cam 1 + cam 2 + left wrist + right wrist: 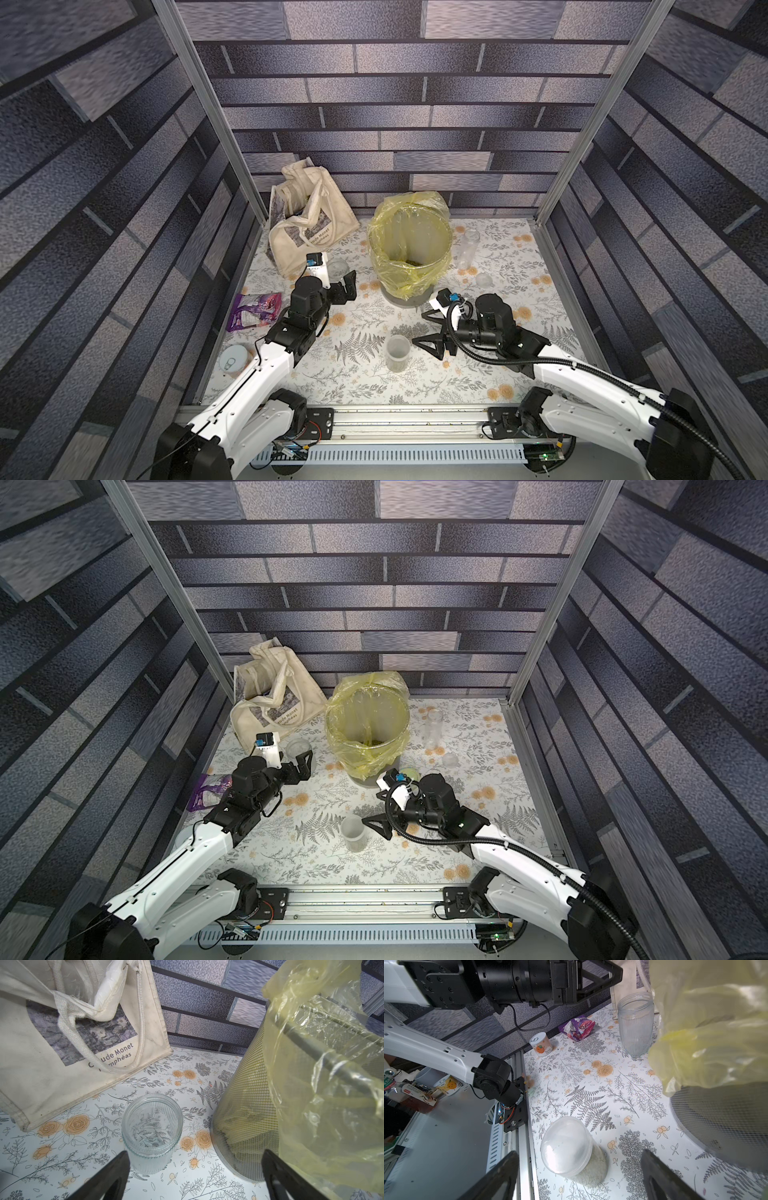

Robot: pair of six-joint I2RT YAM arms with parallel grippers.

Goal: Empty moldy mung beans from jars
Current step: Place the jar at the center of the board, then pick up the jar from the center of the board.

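While the left gripper [348, 286] idles wide open, the right gripper [417, 328], equally wide, faces the short clear plastic jar [397, 353] at six o'clock from the yellow-bagged mesh bin [409, 297], so clasping it looks next.

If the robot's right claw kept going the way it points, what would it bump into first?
Most likely the short jar, standing upright just ahead, in line with the gap of the open right gripper.

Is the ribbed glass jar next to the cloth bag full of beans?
No, the ribbed glass jar stands open and empty, with the flowery tablecloth showing through its bottom.
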